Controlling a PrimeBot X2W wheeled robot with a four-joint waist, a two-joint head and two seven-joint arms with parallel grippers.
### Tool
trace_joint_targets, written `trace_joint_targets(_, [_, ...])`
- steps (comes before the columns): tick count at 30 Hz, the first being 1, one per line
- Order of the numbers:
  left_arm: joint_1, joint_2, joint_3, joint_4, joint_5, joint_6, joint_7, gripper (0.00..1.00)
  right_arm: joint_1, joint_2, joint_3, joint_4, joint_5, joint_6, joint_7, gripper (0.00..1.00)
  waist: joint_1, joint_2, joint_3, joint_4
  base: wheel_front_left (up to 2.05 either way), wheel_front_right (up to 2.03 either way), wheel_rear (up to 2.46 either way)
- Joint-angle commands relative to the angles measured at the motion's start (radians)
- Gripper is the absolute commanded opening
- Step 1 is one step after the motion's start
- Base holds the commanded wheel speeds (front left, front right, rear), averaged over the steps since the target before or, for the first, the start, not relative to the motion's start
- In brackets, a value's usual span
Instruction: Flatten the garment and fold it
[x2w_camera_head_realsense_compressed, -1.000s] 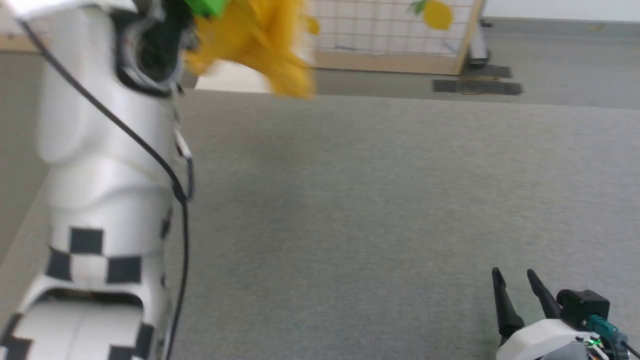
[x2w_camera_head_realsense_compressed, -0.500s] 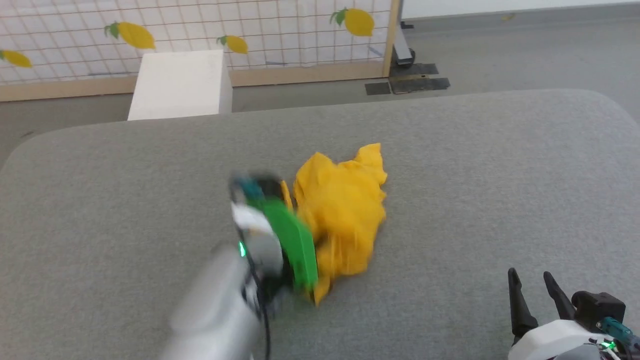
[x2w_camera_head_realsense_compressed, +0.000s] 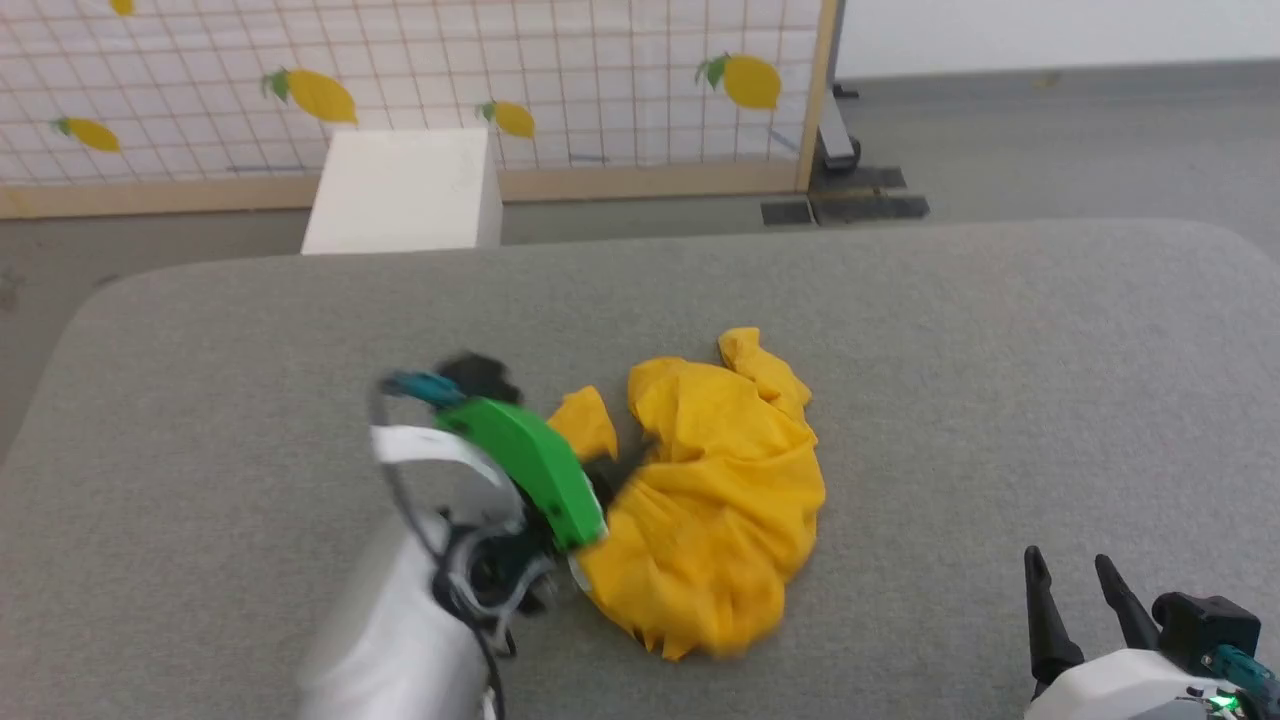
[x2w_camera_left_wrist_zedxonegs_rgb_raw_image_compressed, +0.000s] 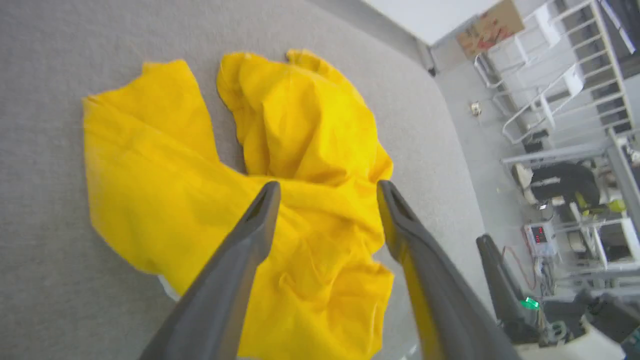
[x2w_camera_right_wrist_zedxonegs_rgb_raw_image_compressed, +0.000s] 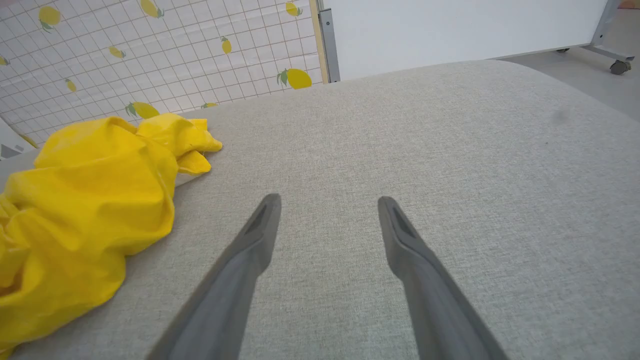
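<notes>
The left gripper (x2w_camera_left_wrist_zedxonegs_rgb_raw_image_compressed: 327, 187) hangs over the garment (x2w_camera_head_realsense_compressed: 710, 500) with its fingers spread, gripping nothing. The right gripper (x2w_camera_head_realsense_compressed: 1068, 562) is open too, well apart from it. The garment lies crumpled on the grey padded table (x2w_camera_head_realsense_compressed: 1000, 350), so flattening and folding are both still to do. Beyond the table stand a white box (x2w_camera_head_realsense_compressed: 400, 190) and a lemon-print screen (x2w_camera_head_realsense_compressed: 600, 80).

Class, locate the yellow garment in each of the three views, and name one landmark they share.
Head view: garment crumpled at centre.
Left wrist view: centre and left, behind the open left gripper.
Right wrist view: left edge.
Shared landmark: the grey surface under it.
</notes>
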Motion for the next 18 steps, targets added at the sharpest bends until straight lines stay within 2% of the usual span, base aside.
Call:
trace_joint_targets(1, [-0.01,0.005,0.035,-0.033,-0.02,0.006,-0.037,1.0,0.006,0.0,-0.002,-0.002,0.005,-0.001,-0.002,1.0,0.0,-0.0001,-0.031,0.027,0.0,0.0,0.0])
trace_joint_targets(5, [0.009,0.039,0.153,-0.143,-0.035,0.013,-0.186,1.0,0.003,0.0,-0.003,-0.011,0.015,-0.001,0.001,1.0,0.0,-0.0001,-0.055,0.042,0.0,0.0,0.0])
trace_joint_targets(8, [0.055,0.098,0.216,-0.21,0.031,0.022,-0.327,1.0,-0.004,0.0,-0.005,-0.021,0.021,-0.001,0.006,1.0,0.0,-0.0001,-0.062,0.051,0.0,0.0,0.0])
trace_joint_targets(12, [0.152,0.17,0.251,-0.26,0.169,0.053,-0.509,1.0,-0.015,0.0,-0.003,-0.034,0.025,-0.001,0.017,1.0,0.0,-0.0001,-0.063,0.059,0.0,0.0,0.0])
trace_joint_targets(15, [0.241,0.202,0.25,-0.28,0.267,0.067,-0.638,1.0,-0.019,0.0,0.003,-0.046,0.025,-0.001,0.03,1.0,0.0,-0.0001,-0.06,0.066,0.0,0.0,0.0])
trace_joint_targets(18, [0.315,0.213,0.228,-0.289,0.336,0.071,-0.717,1.0,-0.024,0.0,0.006,-0.052,0.027,-0.001,0.05,1.0,0.0,-0.0001,-0.056,0.072,0.0,0.0,0.0])
